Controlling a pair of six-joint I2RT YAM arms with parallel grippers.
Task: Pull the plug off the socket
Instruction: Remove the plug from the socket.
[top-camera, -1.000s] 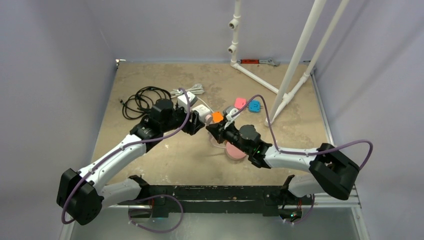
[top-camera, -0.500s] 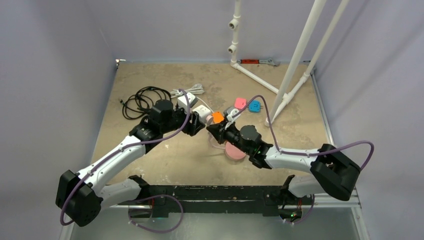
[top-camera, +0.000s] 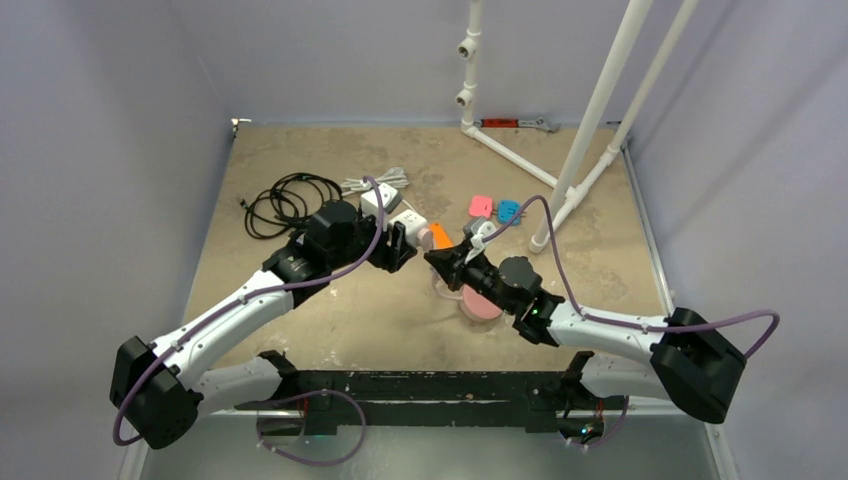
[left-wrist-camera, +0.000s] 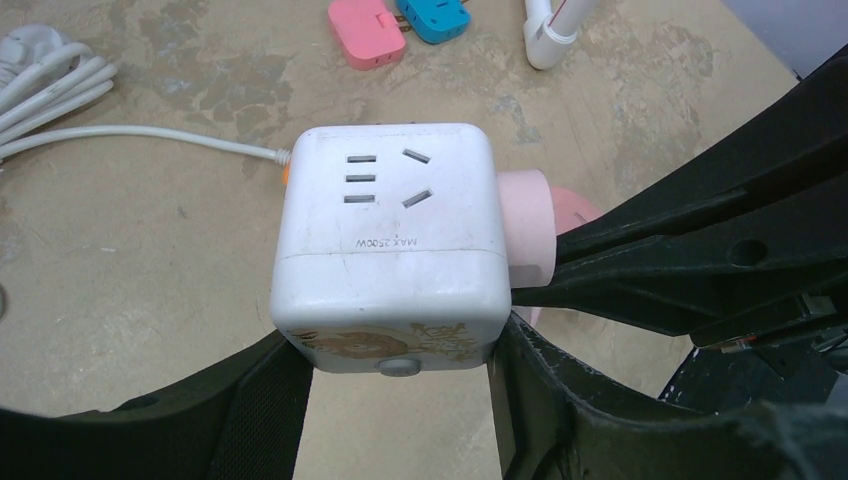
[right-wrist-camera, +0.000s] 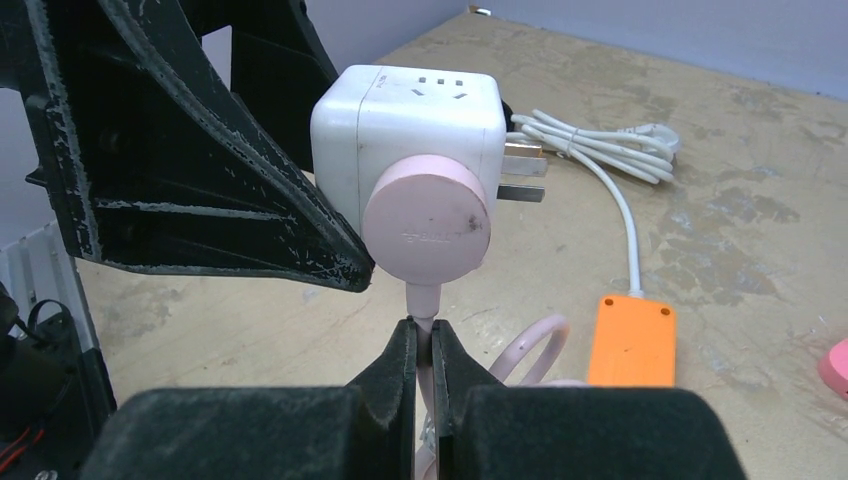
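The orange power strip (right-wrist-camera: 630, 340) lies flat on the table with its white cable (right-wrist-camera: 625, 215); it also shows in the top view (top-camera: 440, 237). My left gripper (left-wrist-camera: 395, 370) is shut on a white cube adapter (left-wrist-camera: 390, 230), held above the table. The cube's metal prongs (right-wrist-camera: 525, 165) are bare, apart from the strip. A round pink plug (right-wrist-camera: 427, 227) sits in the cube's side. My right gripper (right-wrist-camera: 424, 335) is shut on the pink cable (right-wrist-camera: 424, 300) just below that plug.
A pink adapter (top-camera: 480, 206) and a blue adapter (top-camera: 509, 211) lie behind the grippers. A black cable coil (top-camera: 285, 200) and a white cable bundle (top-camera: 375, 182) lie at the back left. White pipe legs (top-camera: 560, 205) stand at the right. A pink round device (top-camera: 480, 305) lies under the right arm.
The right gripper has shifted a little to the right with the pink cable. The pink round device has slid right too.
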